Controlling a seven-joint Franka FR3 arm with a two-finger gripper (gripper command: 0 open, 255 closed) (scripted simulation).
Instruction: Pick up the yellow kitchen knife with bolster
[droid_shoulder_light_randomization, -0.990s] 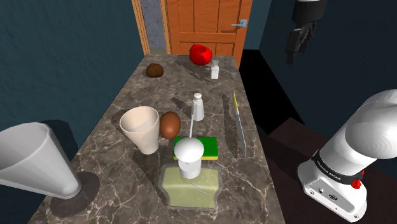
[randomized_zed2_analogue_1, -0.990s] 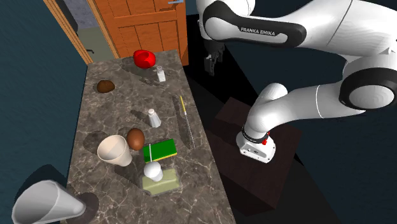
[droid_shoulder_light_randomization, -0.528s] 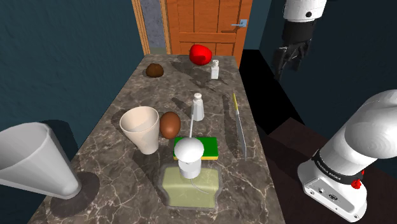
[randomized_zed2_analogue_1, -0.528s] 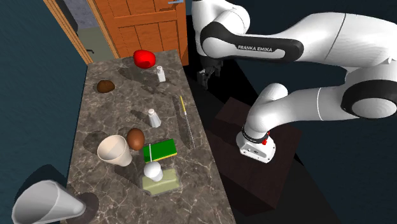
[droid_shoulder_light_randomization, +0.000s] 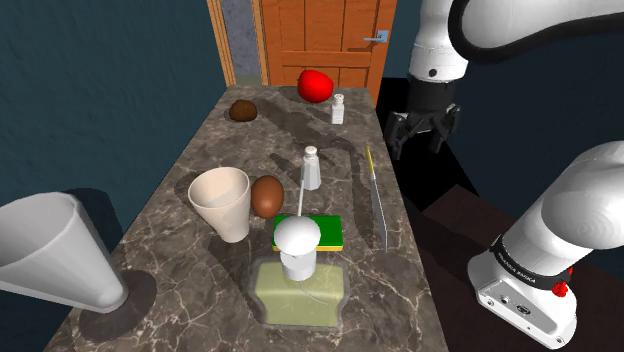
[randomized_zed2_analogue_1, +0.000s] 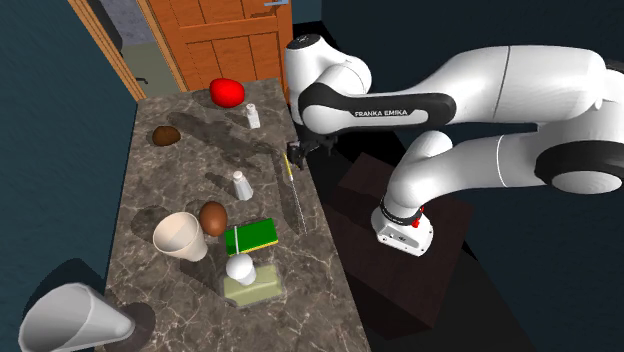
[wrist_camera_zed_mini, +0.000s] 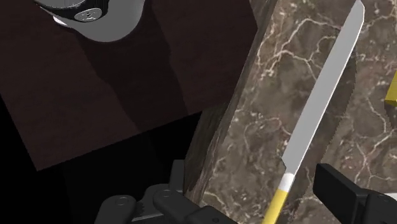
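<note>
Your fingers (wrist_camera_zed_mini: 350, 194) are standing spread apart, pinching nothing, and the yellow handle of the knife (wrist_camera_zed_mini: 318, 105) is lying in the gap between them, untouched. One finger is hanging over the marble counter (wrist_camera_zed_mini: 254, 114), the other beyond its edge. The gripper (droid_shoulder_light_randomization: 416, 147) is hovering above that edge, by the knife's handle end. The knife is lying flat near the counter's edge on the stand's side, its blade pointing away from the orange door (droid_shoulder_light_randomization: 320, 40). Further in on the counter, a white shaker (droid_shoulder_light_randomization: 311, 168), a brown egg-shaped thing (droid_shoulder_light_randomization: 266, 196) and a green sponge (droid_shoulder_light_randomization: 325, 232) are sitting well apart from the gripper.
</note>
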